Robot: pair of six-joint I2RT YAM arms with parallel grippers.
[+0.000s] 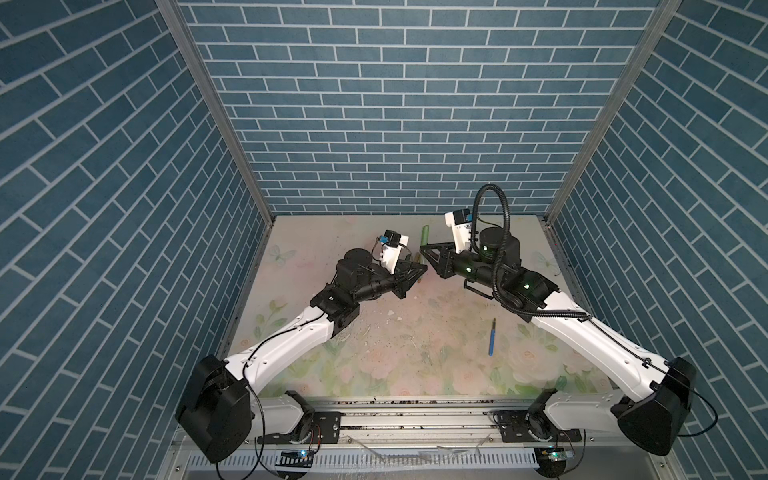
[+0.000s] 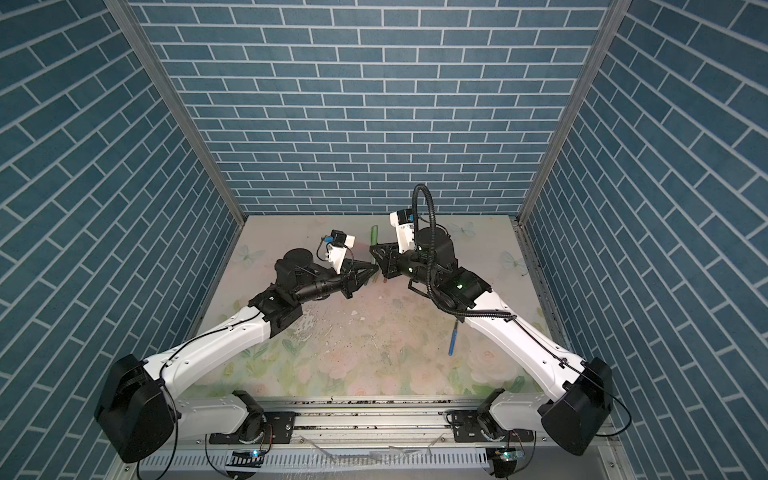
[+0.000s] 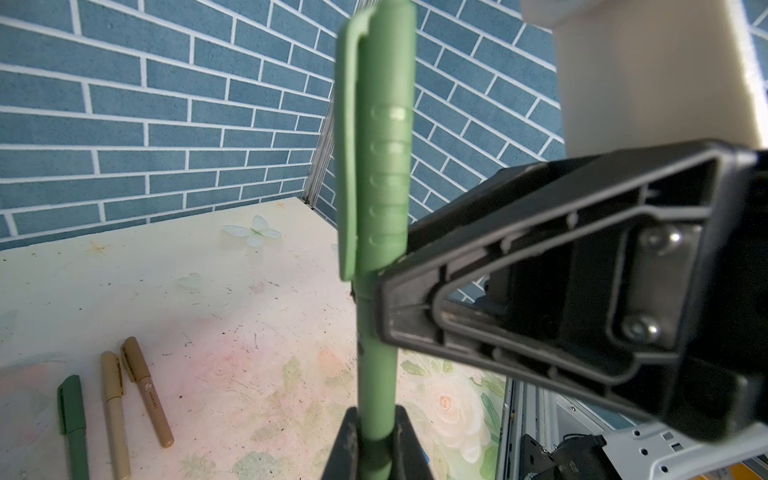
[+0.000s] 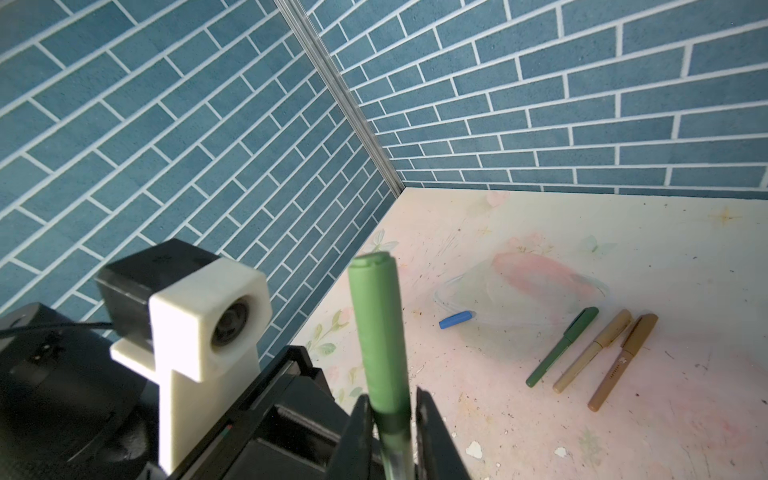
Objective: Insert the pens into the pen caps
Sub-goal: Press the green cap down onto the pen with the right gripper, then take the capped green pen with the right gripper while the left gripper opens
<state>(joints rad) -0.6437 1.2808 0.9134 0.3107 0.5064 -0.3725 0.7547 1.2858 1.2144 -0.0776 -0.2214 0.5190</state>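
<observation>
blue pen (image 1: 492,337): laid uncapped on the near desk (image 1: 374,365), well apart from both arms.
left claw (image 3: 376,436): closed on the light green pen (image 3: 376,365), which is held upright.
right claw (image 4: 390,419): set about that pen at the lower edge of its green cap (image 4: 376,332); whether it is gripped cannot be told.
capped row: dark green pen (image 4: 561,347), tan pen (image 4: 592,351) and brown pen (image 4: 623,361) are laid side by side.
blue cap (image 4: 456,319): laid alone, beyond them.

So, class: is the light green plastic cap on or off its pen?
On: the cap covers the tip of the pen; fully seated, cannot tell.
</observation>
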